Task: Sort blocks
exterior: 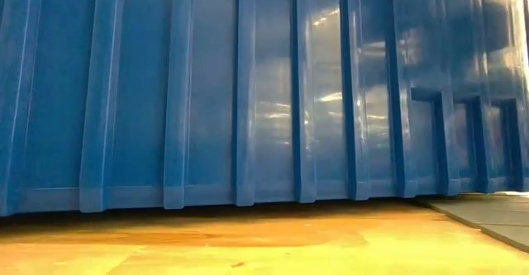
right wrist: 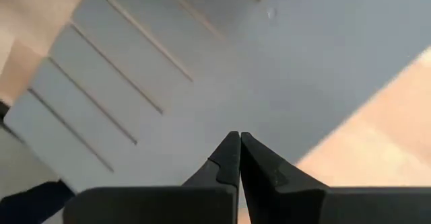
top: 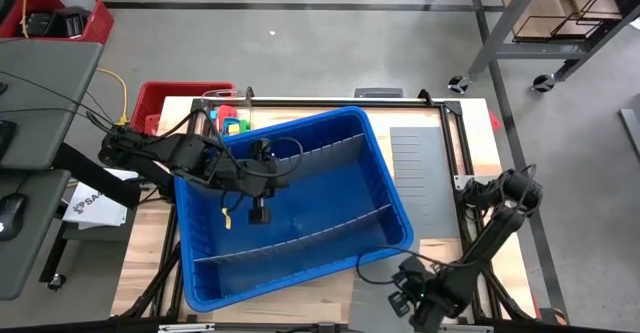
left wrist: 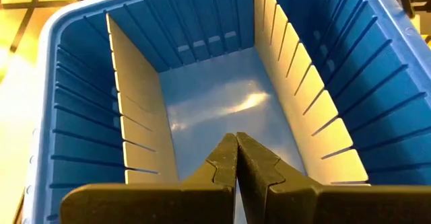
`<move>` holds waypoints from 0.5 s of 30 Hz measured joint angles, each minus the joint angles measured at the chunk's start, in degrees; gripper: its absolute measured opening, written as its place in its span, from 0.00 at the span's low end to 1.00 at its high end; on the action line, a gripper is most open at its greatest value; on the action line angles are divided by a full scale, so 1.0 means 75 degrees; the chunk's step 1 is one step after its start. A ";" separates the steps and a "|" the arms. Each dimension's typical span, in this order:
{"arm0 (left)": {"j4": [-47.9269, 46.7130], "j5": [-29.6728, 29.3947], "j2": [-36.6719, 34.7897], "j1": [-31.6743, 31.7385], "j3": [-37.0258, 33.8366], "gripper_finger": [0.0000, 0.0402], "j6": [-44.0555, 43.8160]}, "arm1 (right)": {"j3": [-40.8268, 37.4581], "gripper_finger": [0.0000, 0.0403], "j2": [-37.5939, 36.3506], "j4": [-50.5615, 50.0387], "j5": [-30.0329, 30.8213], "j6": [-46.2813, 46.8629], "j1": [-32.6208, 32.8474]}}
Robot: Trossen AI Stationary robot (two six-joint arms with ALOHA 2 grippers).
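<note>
While the left gripper (top: pixel 259 214) hangs above the blue bin (top: pixel 385 178) over its middle compartment, fingers (left wrist: pixel 225 162) pressed together and holding nothing, the blocks (top: pixel 232 123) sit in a small mixed-colour cluster on the surface (top: pixel 300 298) just outside the bin's far left corner; grey dividers (left wrist: pixel 138 109) split the bin. Right gripper (top: pixel 404 298) is moving at the near right edge over a slotted grey panel (right wrist: pixel 121 96), fingers (right wrist: pixel 229 157) closed too, empty.

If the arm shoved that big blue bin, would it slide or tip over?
The blue bin would probably slide: it is wide, low and flat-bottomed on smooth wood. It looks empty apart from thin grey dividers, so likely light. Tipping seems unlikely.
</note>
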 joint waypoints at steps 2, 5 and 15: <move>0.0000 0.0003 0.0003 0.0000 0.0000 0.00 -0.0025 | 0.0000 0.00 0.0088 0.0052 0.0011 -0.0105 -0.0104; 0.0000 0.0001 0.0003 0.0000 0.0000 0.00 -0.0113 | 0.0000 0.00 0.0319 0.0275 -0.0103 -0.0245 -0.0148; 0.0002 0.0000 0.0003 0.0000 0.0000 0.00 -0.0223 | 0.0000 0.00 0.0753 0.1298 -0.0865 0.0340 0.0274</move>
